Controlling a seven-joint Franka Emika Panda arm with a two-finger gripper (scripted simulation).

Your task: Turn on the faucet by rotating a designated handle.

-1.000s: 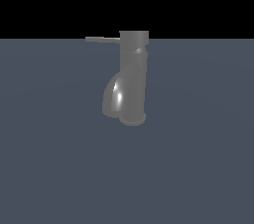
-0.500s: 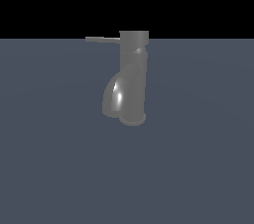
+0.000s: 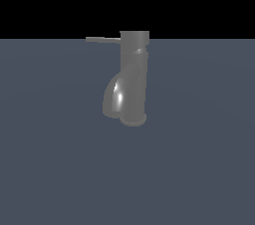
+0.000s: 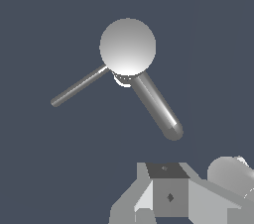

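Observation:
The faucet [image 3: 133, 77] is a glossy dark grey upright cylinder with a bulging spout [image 3: 115, 98] low on the exterior view's left side. The handle [image 3: 102, 39] is a thin grey rod sticking out sideways from its top toward the exterior view's left. The wrist view looks down on the faucet's round top [image 4: 127, 46], with the thin handle [image 4: 79, 86] and the thicker spout [image 4: 157, 105] spreading out from it. Only part of my gripper [image 4: 166, 188] shows, at the edge of the wrist view, above and apart from the faucet. Its fingers are not clearly visible. The gripper is outside the exterior view.
The faucet stands on a flat blue-grey floor [image 3: 199, 169]. A grey cylindrical part of the arm [image 4: 230, 176] shows beside the gripper in the wrist view.

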